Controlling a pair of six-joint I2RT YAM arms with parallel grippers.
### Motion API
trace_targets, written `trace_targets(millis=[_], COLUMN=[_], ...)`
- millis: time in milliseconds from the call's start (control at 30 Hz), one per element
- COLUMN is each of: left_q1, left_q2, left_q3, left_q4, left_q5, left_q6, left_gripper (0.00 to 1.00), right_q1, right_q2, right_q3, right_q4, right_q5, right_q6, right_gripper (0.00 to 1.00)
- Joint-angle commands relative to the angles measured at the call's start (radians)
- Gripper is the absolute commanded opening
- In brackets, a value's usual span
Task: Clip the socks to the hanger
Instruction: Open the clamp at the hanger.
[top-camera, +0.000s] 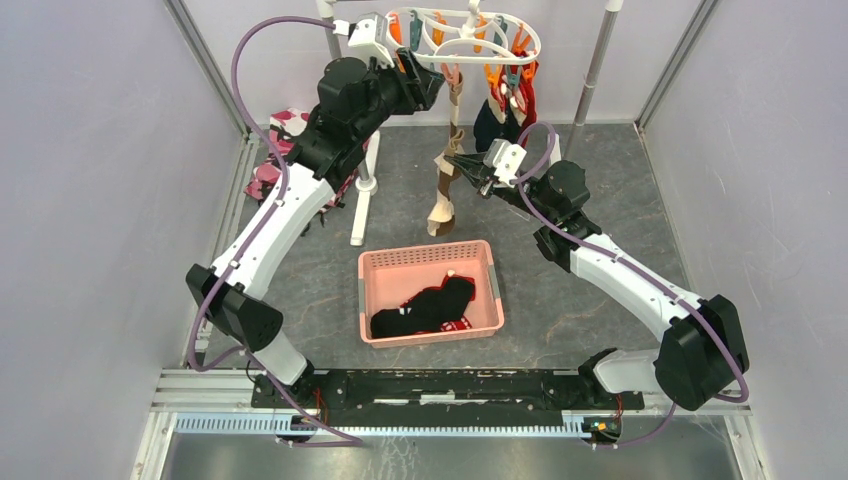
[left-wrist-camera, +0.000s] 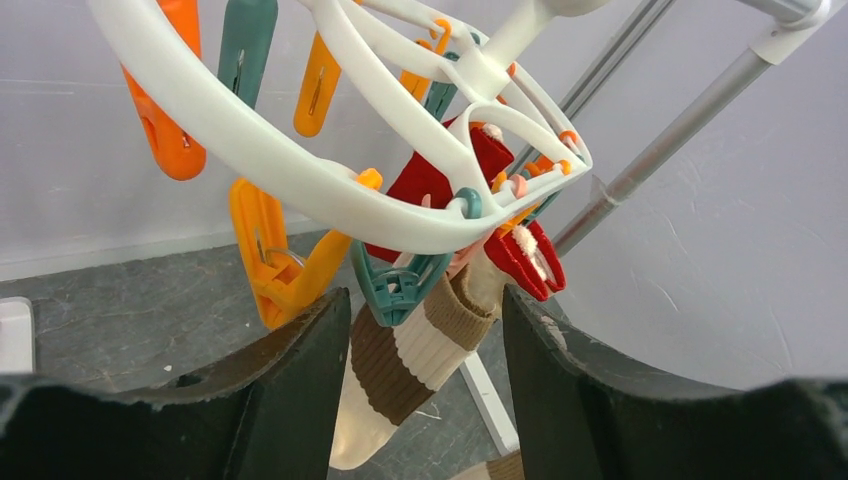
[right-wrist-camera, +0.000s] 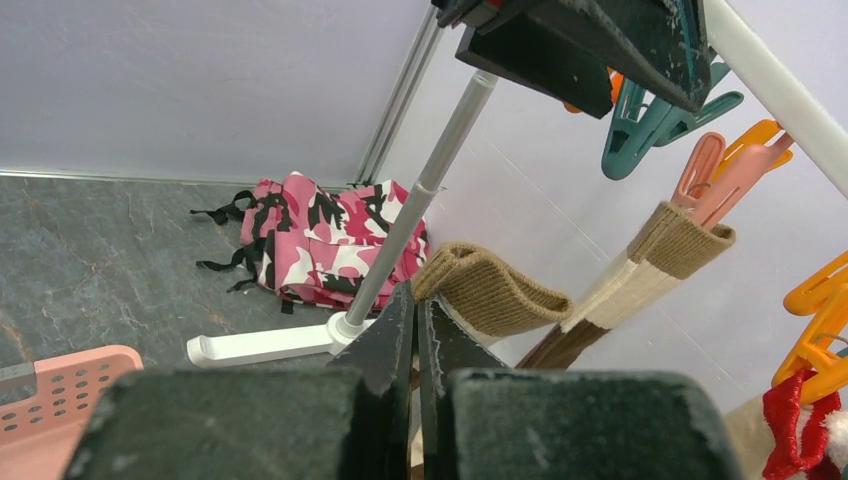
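Right gripper (right-wrist-camera: 415, 300) with sock (right-wrist-camera: 485, 290) above table (top-camera: 610, 200)

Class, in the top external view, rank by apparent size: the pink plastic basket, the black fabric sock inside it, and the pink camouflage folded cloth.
Largest: pink plastic basket.
Next: black fabric sock.
Smallest-looking: pink camouflage folded cloth, but the left arm hides part, so unsure.

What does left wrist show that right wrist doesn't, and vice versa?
Left wrist only: the hanger hub and spokes, plus the open gap of the left end effector. Right wrist only: the pink camouflage cloth, a pink basket corner, the rack foot, and the right end effector shut on a tan sock. Both: the clipped striped sock, orange clips, teal clips, a red sock, a grey rack pole.
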Motion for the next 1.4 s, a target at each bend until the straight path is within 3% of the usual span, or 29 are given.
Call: trace_targets(millis=[0,1367], left_q1=[0.000,0.003], left_q2=[0.022,0.073], left_q3=[0.050,0.120], left_q4=[0.053,0.076], left_q5=[-0.028,-0.110], left_q6=[-0.007,0.092], left_gripper=[0.63,0.61], right_q1=[0.002,0.001], right_q2=[-0.012,-0.021], right_q3=[0.007,0.007], right_q4=[0.031,0.023], right_q5=[0.022,0.031], right_q6=[-0.010,-0.025], right_gripper=[0.00,0.00])
